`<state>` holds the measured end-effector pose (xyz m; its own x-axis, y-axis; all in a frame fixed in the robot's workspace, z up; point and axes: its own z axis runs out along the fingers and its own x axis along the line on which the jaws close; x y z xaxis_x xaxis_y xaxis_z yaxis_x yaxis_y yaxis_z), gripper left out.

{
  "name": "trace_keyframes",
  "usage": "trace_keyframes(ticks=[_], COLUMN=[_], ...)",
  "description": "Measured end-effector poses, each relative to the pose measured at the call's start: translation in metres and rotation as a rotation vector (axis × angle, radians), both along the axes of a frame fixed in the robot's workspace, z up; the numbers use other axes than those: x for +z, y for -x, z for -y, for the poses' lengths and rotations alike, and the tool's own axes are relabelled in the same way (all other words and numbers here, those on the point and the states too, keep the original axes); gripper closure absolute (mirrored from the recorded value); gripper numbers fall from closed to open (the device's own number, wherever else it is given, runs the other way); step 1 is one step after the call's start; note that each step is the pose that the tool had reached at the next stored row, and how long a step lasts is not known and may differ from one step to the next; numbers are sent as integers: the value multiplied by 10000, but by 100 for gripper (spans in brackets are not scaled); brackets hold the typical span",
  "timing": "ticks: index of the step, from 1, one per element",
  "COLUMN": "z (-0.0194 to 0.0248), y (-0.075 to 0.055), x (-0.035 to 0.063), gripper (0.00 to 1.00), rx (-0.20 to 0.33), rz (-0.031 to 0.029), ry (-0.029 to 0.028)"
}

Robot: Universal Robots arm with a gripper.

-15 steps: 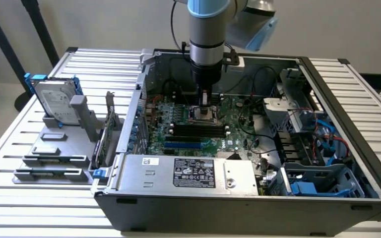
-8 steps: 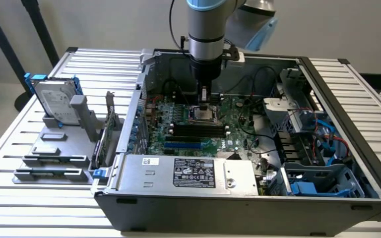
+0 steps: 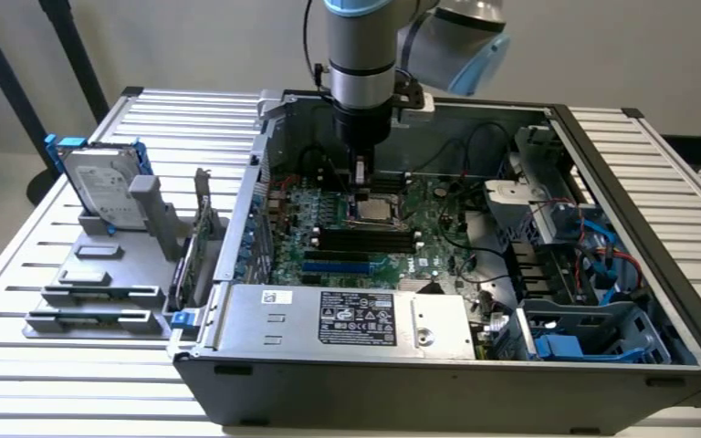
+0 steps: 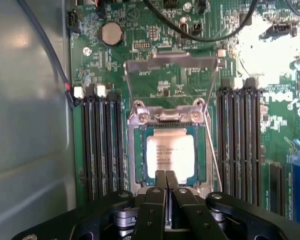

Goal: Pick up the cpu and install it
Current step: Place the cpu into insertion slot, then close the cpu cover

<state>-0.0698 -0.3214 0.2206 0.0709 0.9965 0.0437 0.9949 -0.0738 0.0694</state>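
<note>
The jaws were pressed shut, gripping nothing, just over the edge of the cpu (image 4: 170,154) lying in its socket (image 4: 137,155).

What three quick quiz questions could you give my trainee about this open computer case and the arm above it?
1. True or false: the cpu lies in the motherboard socket.
2. The jaws above it are: A wide open; B shut; C clamped on a cable.
3. Fill in: the hard drive stands ___ the case, on the exterior view's left.
Key: 1 true; 2 B; 3 outside.
</note>
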Motion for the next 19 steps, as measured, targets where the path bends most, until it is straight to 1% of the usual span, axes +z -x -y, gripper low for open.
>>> trace_keyframes(ticks=[3, 6, 8, 10, 13, 19], z=[41, 82, 101, 107, 106, 107], y=[49, 107, 157, 204, 210, 210], x=[44, 69, 76, 77, 76, 77], gripper=[86, 86, 86, 86, 86, 86], rx=[-4, -4, -4, -7, -6, -6], rz=[-5, -9, -14, -15, -15, -16], ry=[-84, -116, -128, -135, -121, -120])
